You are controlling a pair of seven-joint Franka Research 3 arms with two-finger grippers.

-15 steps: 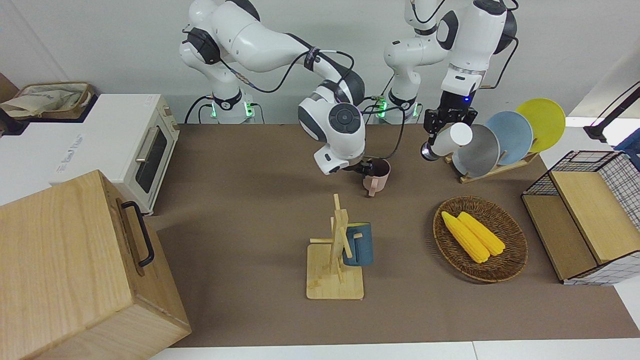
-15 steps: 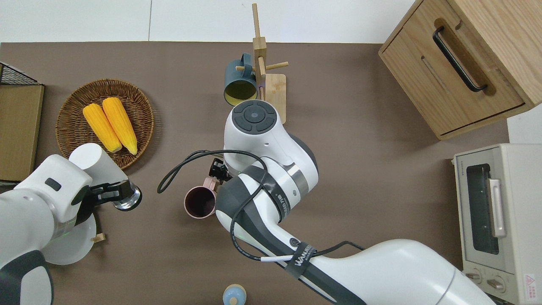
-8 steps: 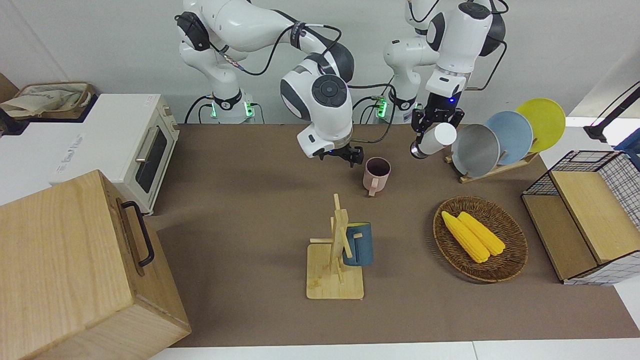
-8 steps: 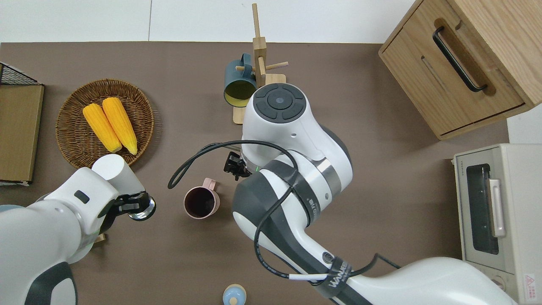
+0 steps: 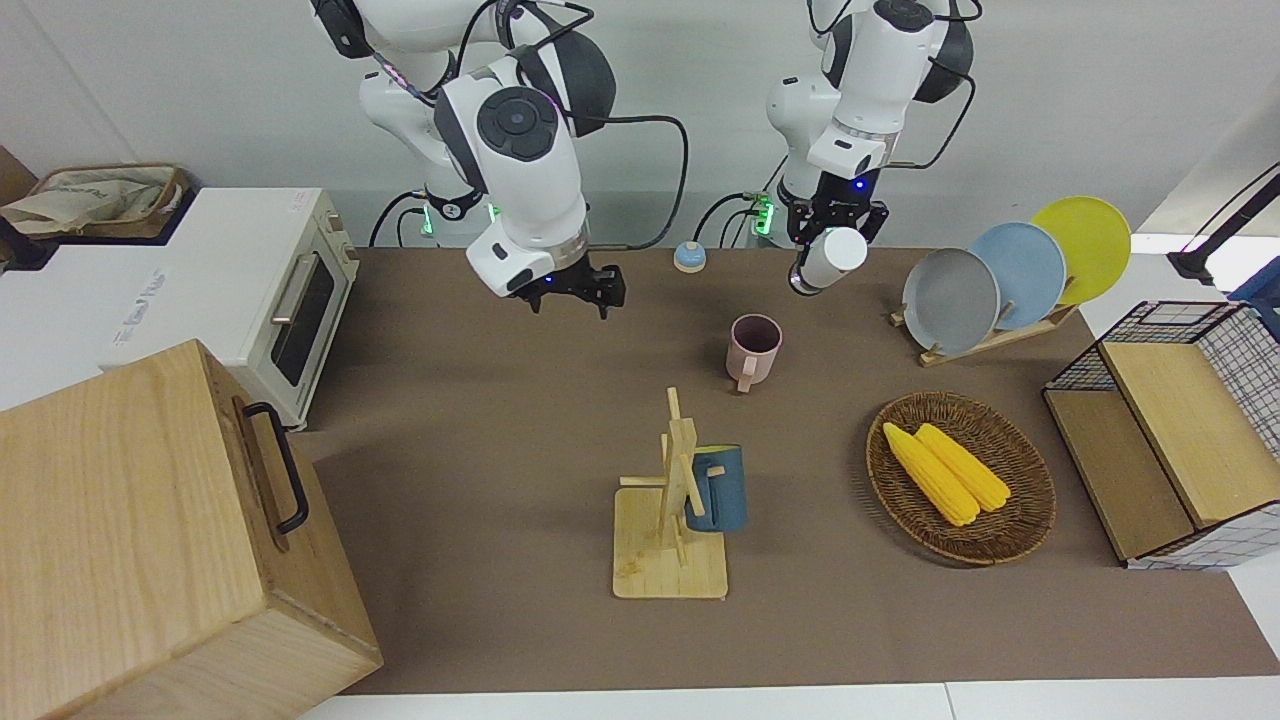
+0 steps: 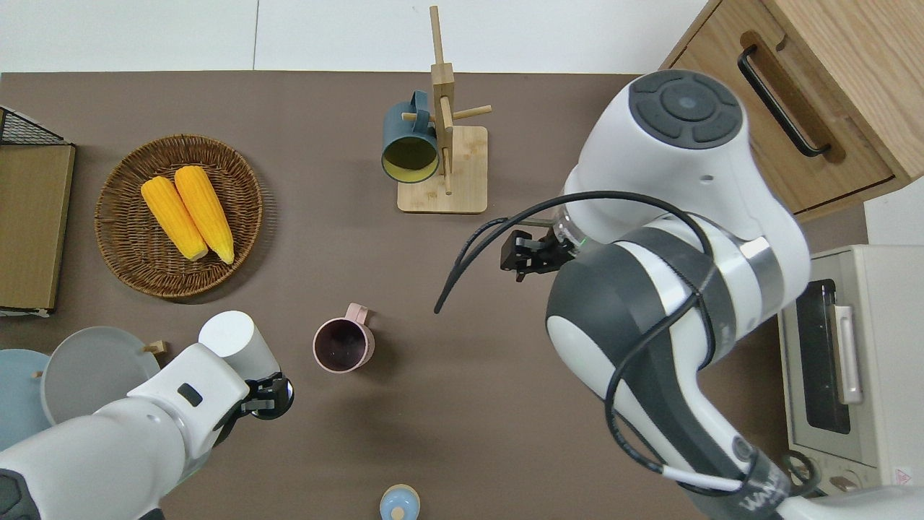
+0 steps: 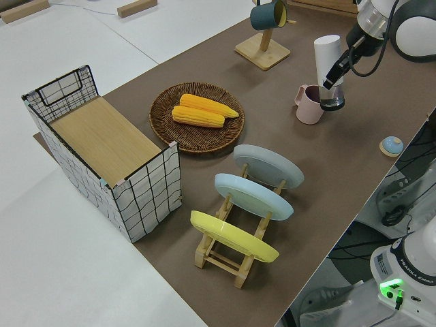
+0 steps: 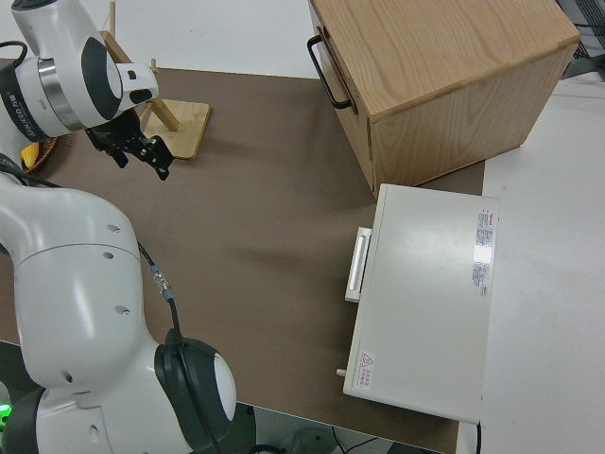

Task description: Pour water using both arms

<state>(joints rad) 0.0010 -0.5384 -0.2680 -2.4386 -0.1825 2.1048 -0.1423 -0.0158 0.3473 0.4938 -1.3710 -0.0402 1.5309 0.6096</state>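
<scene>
1. At lower left of the overhead view, the left gripper [image 6: 268,399] clamps a white bottle [image 6: 232,338] (tilted, clear base toward the pink mug [image 6: 343,346]).
2. Right of centre, the right gripper [image 6: 521,254] hangs over bare table [image 6: 447,404], fingers spread, holding nothing.

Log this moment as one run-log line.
left tool: shut on white bottle, beside pink mug | right tool: open, empty, over bare table | mug: upright, released
</scene>
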